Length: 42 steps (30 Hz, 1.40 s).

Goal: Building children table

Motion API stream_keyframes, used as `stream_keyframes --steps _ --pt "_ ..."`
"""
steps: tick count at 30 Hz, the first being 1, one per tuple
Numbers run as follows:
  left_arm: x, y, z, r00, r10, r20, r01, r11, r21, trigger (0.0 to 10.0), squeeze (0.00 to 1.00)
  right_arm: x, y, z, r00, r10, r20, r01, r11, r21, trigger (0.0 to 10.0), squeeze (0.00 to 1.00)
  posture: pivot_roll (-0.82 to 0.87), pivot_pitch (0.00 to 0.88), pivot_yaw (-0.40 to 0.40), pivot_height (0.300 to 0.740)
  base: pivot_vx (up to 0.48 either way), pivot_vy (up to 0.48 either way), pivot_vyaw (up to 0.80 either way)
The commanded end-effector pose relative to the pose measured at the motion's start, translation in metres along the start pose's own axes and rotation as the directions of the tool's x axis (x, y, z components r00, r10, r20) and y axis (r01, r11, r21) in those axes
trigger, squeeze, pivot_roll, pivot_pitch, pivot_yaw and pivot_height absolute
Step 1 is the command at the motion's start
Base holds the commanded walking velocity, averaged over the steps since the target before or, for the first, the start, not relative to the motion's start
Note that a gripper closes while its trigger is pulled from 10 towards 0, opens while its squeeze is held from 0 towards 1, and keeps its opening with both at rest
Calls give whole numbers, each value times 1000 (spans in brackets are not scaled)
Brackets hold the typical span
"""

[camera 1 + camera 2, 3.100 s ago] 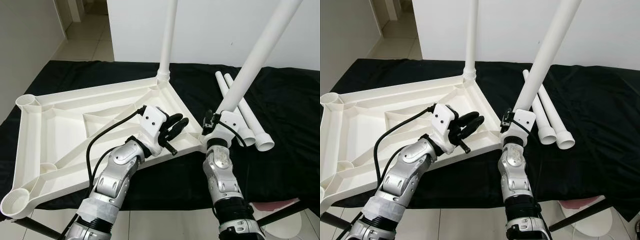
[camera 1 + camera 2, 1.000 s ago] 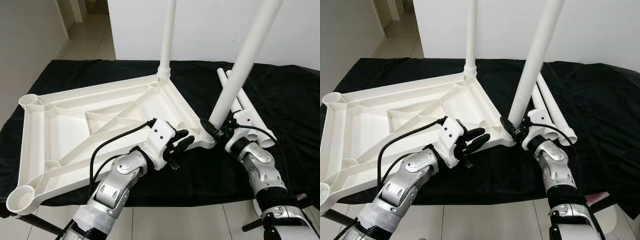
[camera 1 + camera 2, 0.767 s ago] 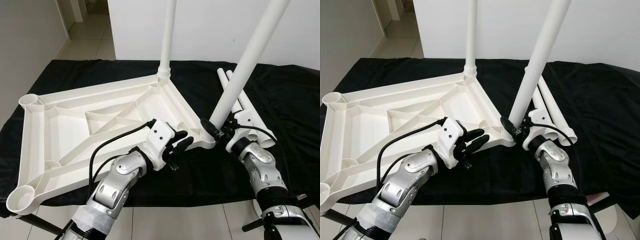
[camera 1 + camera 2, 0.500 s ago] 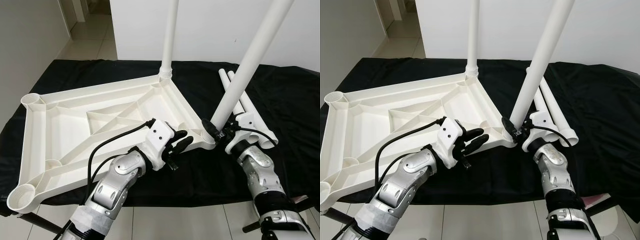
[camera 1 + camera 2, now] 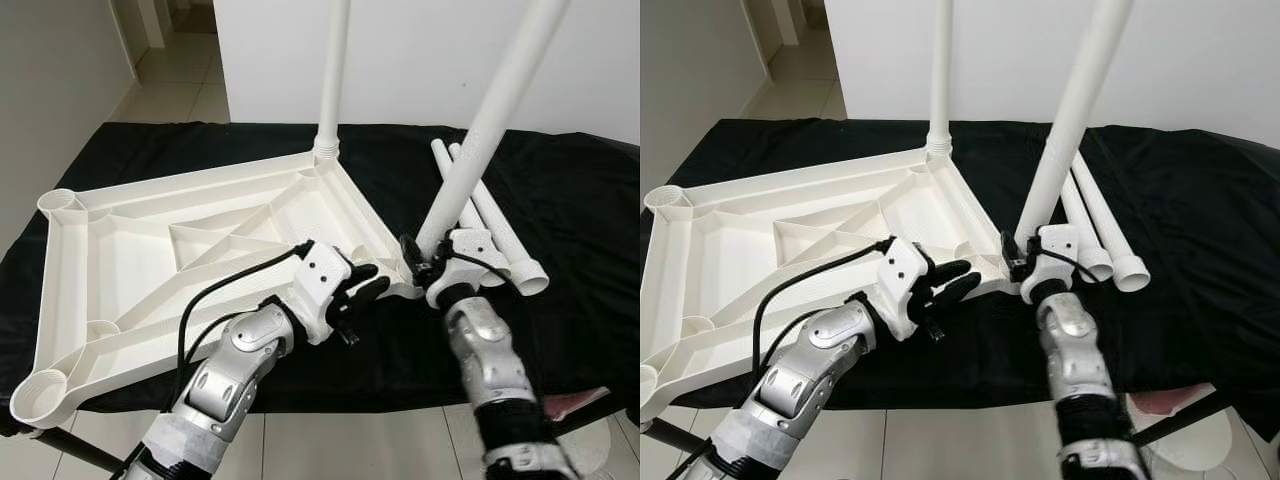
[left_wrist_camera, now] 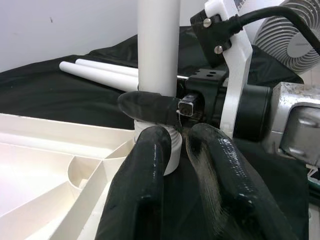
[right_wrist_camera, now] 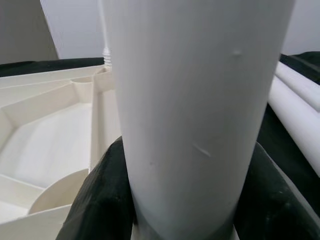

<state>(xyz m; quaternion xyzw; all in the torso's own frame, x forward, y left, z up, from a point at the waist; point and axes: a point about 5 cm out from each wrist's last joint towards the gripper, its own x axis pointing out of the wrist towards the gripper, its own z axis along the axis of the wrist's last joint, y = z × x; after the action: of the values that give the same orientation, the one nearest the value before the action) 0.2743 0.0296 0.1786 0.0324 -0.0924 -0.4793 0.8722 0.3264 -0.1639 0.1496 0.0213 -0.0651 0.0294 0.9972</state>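
The upturned, ribbed plastic children's table frame (image 5: 150,250) is plain white, as are the round plastic table leg (image 5: 331,70) standing at its far corner, the leaning round plastic leg (image 5: 490,110) at its near corner, and the two loose white plastic tube legs (image 5: 490,225) lying near the tabletop's right edge. The cloth covering the tabletop (image 5: 580,210) is solid black. The left gripper (image 5: 362,283) and right gripper (image 5: 412,255) have black fingers on white housings; both arms are silver. The floor tiles (image 5: 180,95) are pale cream.

right pincer (image 5: 421,262) swung inward, leg (image 5: 487,120) steeper
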Motion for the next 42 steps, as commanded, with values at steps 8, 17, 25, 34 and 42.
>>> stream_keyframes --steps 8,17,25,34,42 --pt "2 -3 -2 999 -46 -6 46 999 -10 10000 0 -27 11 -20 967 -236 -95 245 965 94 10000 0 -19 92 -11 740 0 0 0" --pt "-2 3 -2 999 -35 -13 35 999 -4 10000 0 -30 33 -12 979 -186 -81 197 968 152 10000 0 -12 91 -9 740 0 0 0" --pt "-1 5 -2 1000 -19 -6 19 1000 -16 10000 0 -24 28 2 995 -104 4 102 978 181 10000 1000 -12 78 -9 740 0 0 0" --pt "-1 1 -2 999 -41 -13 41 999 5 10000 0 -18 5 9 987 158 33 -161 981 109 10000 0 9 44 -4 740 0 0 0" --pt "-1 4 -2 999 -44 -16 44 999 14 10000 0 -17 1 0 917 397 -41 -396 918 30 10000 0 18 24 4 740 0 0 0"
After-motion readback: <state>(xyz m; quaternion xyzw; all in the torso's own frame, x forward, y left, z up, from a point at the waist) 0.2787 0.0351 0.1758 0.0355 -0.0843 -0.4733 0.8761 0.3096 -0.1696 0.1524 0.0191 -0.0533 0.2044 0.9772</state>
